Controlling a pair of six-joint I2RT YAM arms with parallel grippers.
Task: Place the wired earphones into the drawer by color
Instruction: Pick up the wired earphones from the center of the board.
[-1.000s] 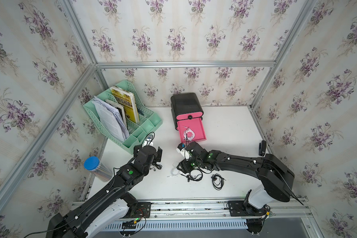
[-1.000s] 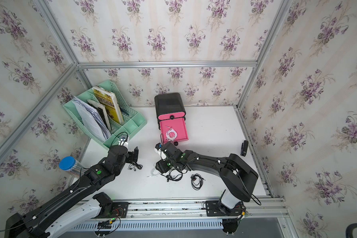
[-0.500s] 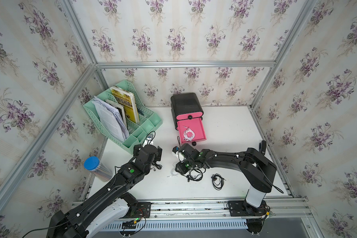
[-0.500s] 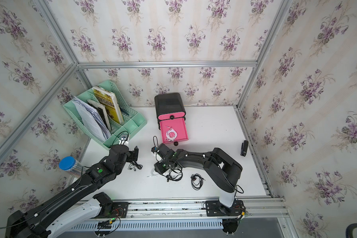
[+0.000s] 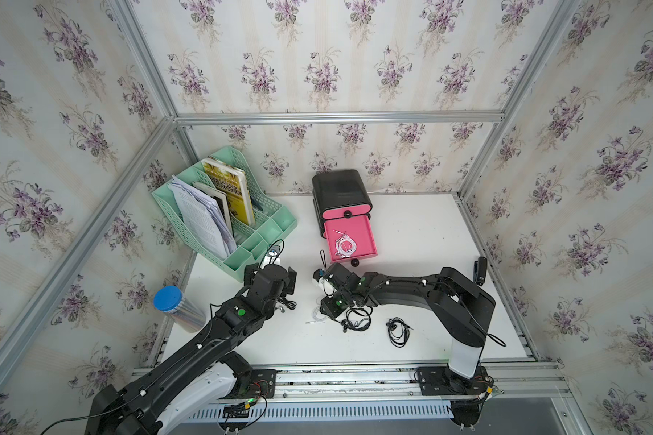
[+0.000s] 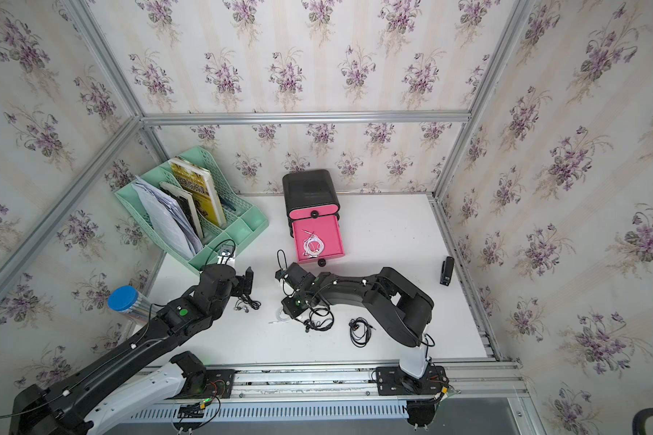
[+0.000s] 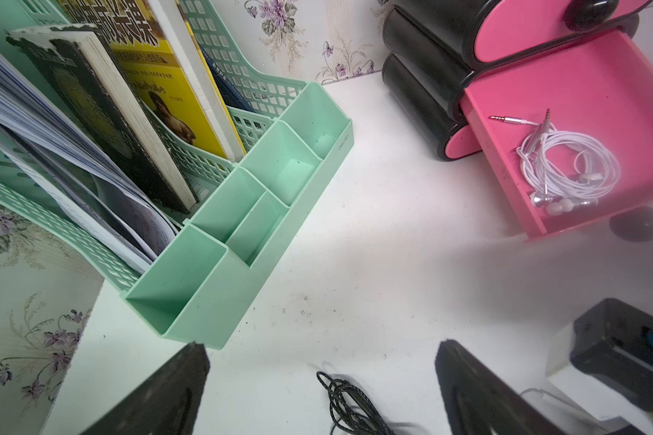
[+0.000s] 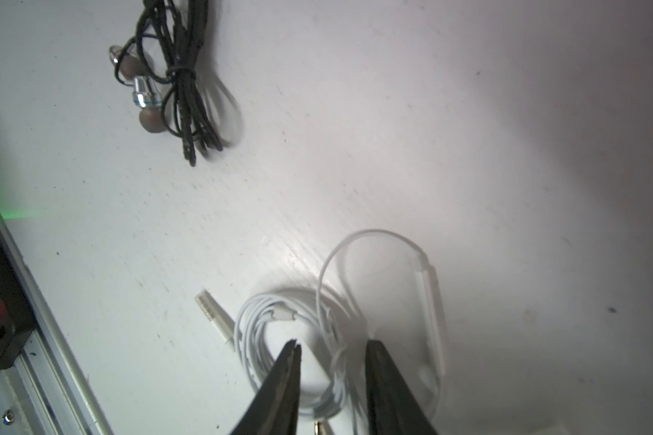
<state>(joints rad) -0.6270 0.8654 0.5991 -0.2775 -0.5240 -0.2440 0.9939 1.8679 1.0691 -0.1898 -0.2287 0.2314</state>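
Observation:
White wired earphones (image 8: pixel 279 320) lie coiled on the table. My right gripper (image 8: pixel 332 346) stands over them, fingers (image 8: pixel 283 384) a little apart, one inside the coil and cable strands in the gap; in a top view it hides most of this coil (image 5: pixel 315 314). Another white bundle (image 5: pixel 345 246) rests in the open pink drawer (image 5: pixel 368 233). Black earphones (image 7: pixel 349 405) lie below my left gripper (image 7: pixel 323 391), which is wide open and empty. Two more black bundles (image 5: pixel 357 322) (image 5: pixel 398 331) sit near the front.
A mint desk organizer (image 5: pixel 242 233) with books and papers stands at the back left. A blue-capped tube (image 5: pixel 170 301) is at the left edge. A black stapler (image 5: pixel 479 269) lies by the right rail. The black drawer cabinet (image 5: pixel 340 188) is against the back wall.
My right gripper has lowered onto the white coil on the table and its jaws have narrowed. The left arm has not moved.

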